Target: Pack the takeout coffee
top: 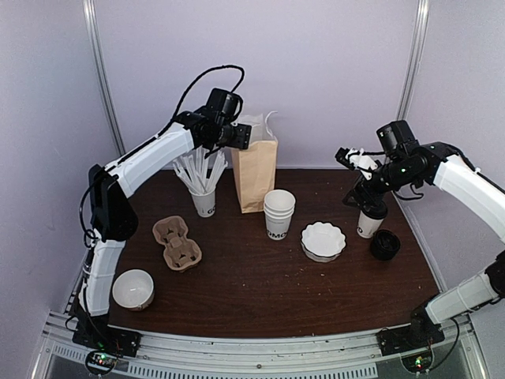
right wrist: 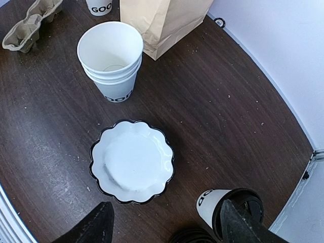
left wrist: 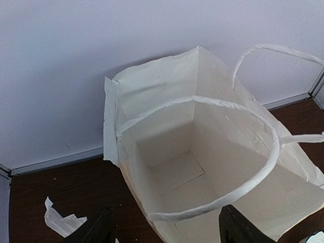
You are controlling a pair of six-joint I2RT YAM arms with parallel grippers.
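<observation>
Coffee stands lidded on the counter near its right edge, just beside the black lids. The right tool hangs above it, jaws apart and gripping nothing, one finger close by the cup. The left tool hovers over the paper bag's mouth, jaws spread and empty.

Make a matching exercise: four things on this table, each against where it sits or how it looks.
Things:
1. paper bag
2. takeout coffee
3. scalloped dish
4. cup carrier

Descriptions:
A. white with a dark edge, lying flat
B. black lid on, far right
C. standing open at the back
D. empty pockets, on the left

Pairs: 1-C, 2-B, 3-A, 4-D
</observation>
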